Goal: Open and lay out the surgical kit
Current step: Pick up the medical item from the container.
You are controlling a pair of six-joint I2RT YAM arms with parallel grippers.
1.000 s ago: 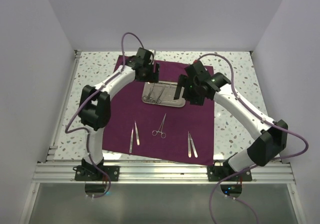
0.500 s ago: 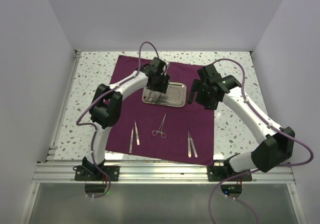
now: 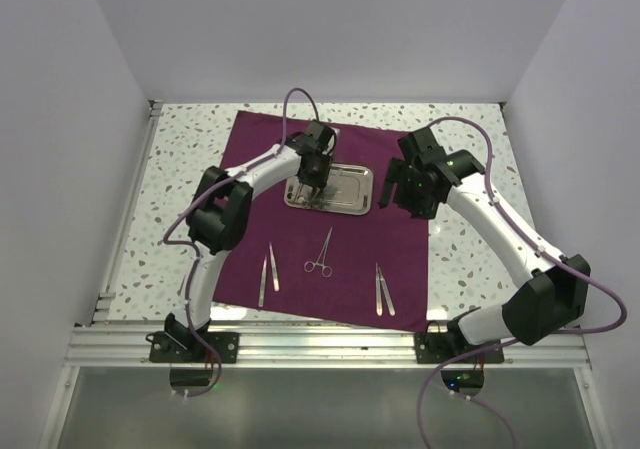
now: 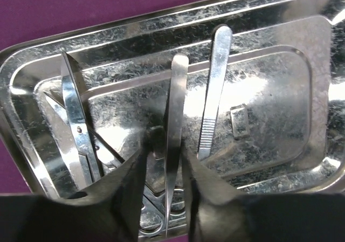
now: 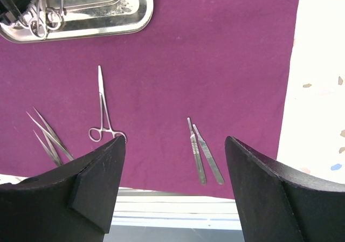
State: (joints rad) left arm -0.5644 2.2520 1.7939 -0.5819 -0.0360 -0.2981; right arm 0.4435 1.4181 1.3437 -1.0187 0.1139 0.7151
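The maroon cloth (image 3: 400,239) lies spread flat with the steel tray (image 3: 352,184) on its far half. My left gripper (image 3: 311,189) is down in the tray's left end. In the left wrist view it (image 4: 168,150) is closing around a slim pair of tweezers (image 4: 175,102); a scalpel handle and scissors (image 4: 75,123) lie beside it in the tray (image 4: 269,91). My right gripper (image 3: 395,197) hovers open and empty just right of the tray, above the cloth (image 5: 215,53).
Laid out on the near half of the cloth are tweezers (image 3: 268,274), ring-handled forceps (image 3: 320,254) and two slim scalpel handles (image 3: 384,289). They also show in the right wrist view: tweezers (image 5: 48,137), forceps (image 5: 103,110), scalpel handles (image 5: 202,153). Speckled tabletop (image 3: 470,159) surrounds the cloth.
My left gripper shifted a little over the tray's left end and lowered over the tweezers. My right gripper moved off the tray's right end to the right.
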